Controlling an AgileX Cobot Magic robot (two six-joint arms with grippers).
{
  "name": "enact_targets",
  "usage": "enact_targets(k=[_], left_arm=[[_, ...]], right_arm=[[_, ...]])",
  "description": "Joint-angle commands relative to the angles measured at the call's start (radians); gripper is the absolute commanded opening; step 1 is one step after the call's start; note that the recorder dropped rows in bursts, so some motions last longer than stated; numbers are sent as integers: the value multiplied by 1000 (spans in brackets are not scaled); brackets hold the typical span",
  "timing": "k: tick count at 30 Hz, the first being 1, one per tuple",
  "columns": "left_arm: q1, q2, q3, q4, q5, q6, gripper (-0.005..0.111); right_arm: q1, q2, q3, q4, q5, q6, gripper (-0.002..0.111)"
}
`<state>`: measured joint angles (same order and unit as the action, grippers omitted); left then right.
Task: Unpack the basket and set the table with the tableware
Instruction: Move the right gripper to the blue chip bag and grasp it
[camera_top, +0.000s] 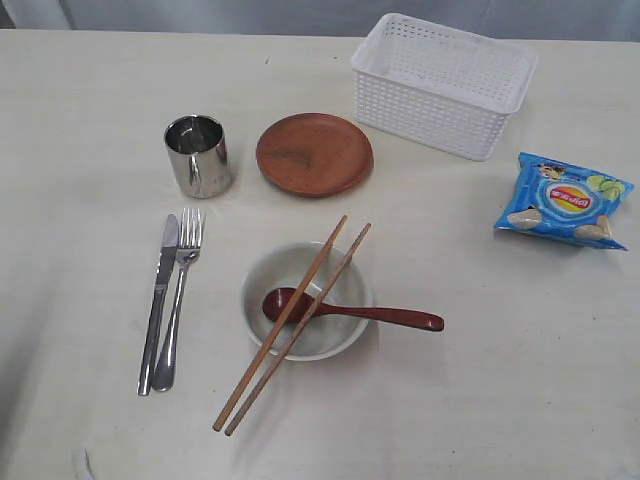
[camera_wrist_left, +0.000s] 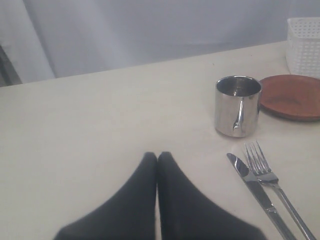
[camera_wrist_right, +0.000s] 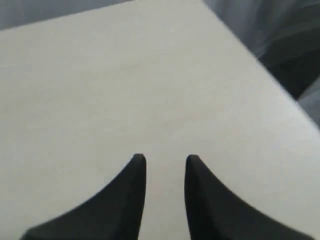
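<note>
1. Basket (camera_top: 420, 115) is standing upright on the table (camera_top: 520, 400), far ahead of the left gripper (camera_wrist_left: 157, 156) and off to its side, just beyond the plate (camera_top: 314, 153).
2. Left jaws are pressing tip to tip, gripping nothing and hanging over bare table.
3. Cup (camera_wrist_left: 238, 105) is standing upright ahead of the left jaws and off to one side, well apart from them, with the plate just behind it.
4. Knife (camera_wrist_left: 252, 182) and fork (camera_wrist_left: 267, 175) are lying side by side on the table, near the left jaws on the cup's side, their tips pointing toward the cup.
5. Right gripper (camera_wrist_right: 165, 159) is showing a narrow gap between its jaws, with only bare table between and ahead of them.
6. Bowl (camera_top: 258, 300) is sitting on the table with the spoon (camera_top: 350, 312) resting in it and the chopsticks (camera_top: 283, 320) lying across its rim. I cannot tell where it sits relative to either pair of jaws.
7. Chip bag (camera_top: 565, 200) is lying flat near the basket.
</note>
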<state>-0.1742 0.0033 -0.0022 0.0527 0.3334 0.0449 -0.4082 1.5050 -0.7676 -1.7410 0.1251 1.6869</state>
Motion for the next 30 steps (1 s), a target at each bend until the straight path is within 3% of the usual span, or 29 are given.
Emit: enact_targets(k=[1,3,7,10,13,16,19,30], left_arm=[[2,-3,2,-1,-4,0,0],[2,-3,2,-1,-4,0,0],[2,-3,2,-1,-4,0,0],[2,-3,2,-1,-4,0,0],[2,-3,2,-1,-4,0,0],[2,-3,2,-1,-4,0,0],[2,-3,2,-1,-4,0,0],[2,-3,2,-1,-4,0,0]], right_arm=[[64,49,-15,290,324,-384,27],[83,106,-68,554,398,-628,27],[84,225,-211,1283,571,-1267,17],[82,273,-272,1632,662,-1542,16],[82,278,-272,1958,699,-1780,24],[82,278,-259,2237,735,-1981,45],[102,278,-242,2312,736,-2009,59],[132,282,-224,2075,676,-1850,58]])
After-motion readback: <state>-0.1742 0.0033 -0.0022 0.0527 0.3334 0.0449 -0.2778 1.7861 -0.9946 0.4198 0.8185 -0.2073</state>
